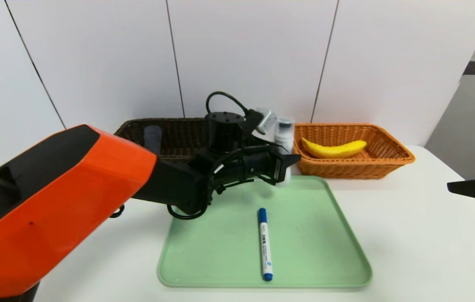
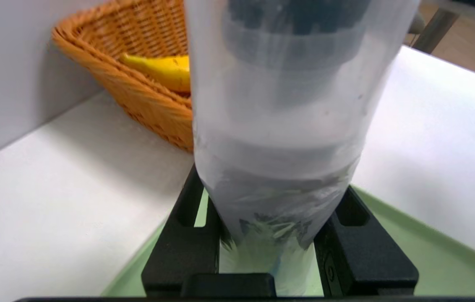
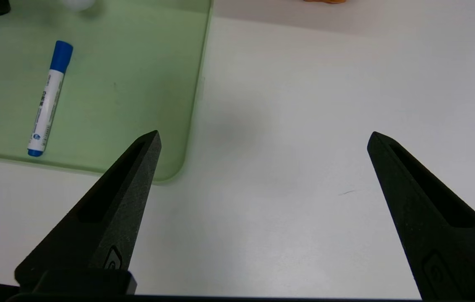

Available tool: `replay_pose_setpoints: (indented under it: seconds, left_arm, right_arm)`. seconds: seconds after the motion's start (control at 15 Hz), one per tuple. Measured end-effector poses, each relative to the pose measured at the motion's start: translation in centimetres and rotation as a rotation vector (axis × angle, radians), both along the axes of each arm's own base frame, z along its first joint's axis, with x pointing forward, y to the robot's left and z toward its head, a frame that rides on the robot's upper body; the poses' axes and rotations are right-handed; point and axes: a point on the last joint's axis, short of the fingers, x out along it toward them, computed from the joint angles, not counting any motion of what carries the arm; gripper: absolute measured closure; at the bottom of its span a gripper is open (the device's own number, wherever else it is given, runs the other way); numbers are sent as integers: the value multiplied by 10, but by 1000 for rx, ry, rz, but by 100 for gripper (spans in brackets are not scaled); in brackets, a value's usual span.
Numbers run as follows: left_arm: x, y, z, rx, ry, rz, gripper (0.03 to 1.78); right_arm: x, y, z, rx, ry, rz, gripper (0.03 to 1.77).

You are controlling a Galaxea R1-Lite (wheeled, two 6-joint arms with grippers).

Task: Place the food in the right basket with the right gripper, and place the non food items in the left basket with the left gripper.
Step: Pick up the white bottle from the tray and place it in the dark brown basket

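The slim whitish bottle [image 1: 284, 136] with a clear cap is upright over the far edge of the green tray [image 1: 325, 235]. My left gripper [image 1: 285, 168] is shut on the bottle's lower body. In the left wrist view the bottle [image 2: 279, 105] fills the gap between the black fingers [image 2: 183, 247]. A white marker [image 1: 264, 243] with blue ends lies in the middle of the tray. The banana [image 1: 334, 149] lies in the orange basket [image 1: 392, 155]. A rolled dark grey cloth [image 1: 152, 138] rests in the dark brown basket [image 1: 178, 132]. My right gripper [image 3: 262, 138] hovers open over bare table to the tray's right.
Both baskets stand side by side against the white wall at the back. The orange upper part of my left arm [image 1: 53, 201] covers the table's near left. Bare white table [image 1: 422, 235] lies to the right of the tray, with its edge at the far right.
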Motion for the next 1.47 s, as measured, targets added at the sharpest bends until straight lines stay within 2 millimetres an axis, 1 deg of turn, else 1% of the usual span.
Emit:
replay_pose_setpoints:
  seconds: [0.07, 0.2, 0.33, 0.4, 0.47, 0.53, 0.67, 0.73, 0.87, 0.93, 1.0, 1.2, 1.47]
  left_arm:
    - [-4, 4, 13, -6, 3, 3, 119]
    - [-16, 15, 45, -10, 19, 9, 119]
    - [-21, 32, 86, -23, 18, 58, 119]
    - [-17, 47, 105, -38, 1, 107, 119]
    - [-11, 63, 119, -49, -12, 158, 119]
    - [-2, 83, 129, -54, -19, 215, 119]
    - [14, 120, 138, -49, -15, 316, 119]
    - [22, 139, 139, -44, -7, 363, 119]
    - [35, 171, 134, -27, 24, 437, 119]
    - [41, 185, 128, -10, 57, 472, 119]
    - [47, 195, 121, 3, 86, 498, 119]
    - [60, 214, 96, 33, 153, 538, 119]
    - [77, 223, 63, 64, 227, 560, 119]
  right_arm:
    - [-1, 0, 0, 0, -1, -1, 10]
    - [-2, -1, 0, 0, -3, -3, 10]
    - [-3, -1, 0, 1, -6, -5, 10]
    - [-4, -1, 0, 1, -7, -7, 10]
    - [-4, -1, 0, 1, -7, -8, 10]
    - [-4, -1, 0, 1, -8, -8, 10]
    - [-4, -1, 0, -1, -8, -8, 10]
    - [-3, -1, 0, -3, -7, -7, 10]
    - [-2, -1, 0, -5, -8, -8, 10]
    - [-2, -1, 0, -6, -5, -8, 10]
    - [-1, -1, -1, -6, -2, -8, 10]
    - [2, 0, -2, -9, 4, -8, 10]
    - [3, 1, -2, -12, 11, -8, 10]
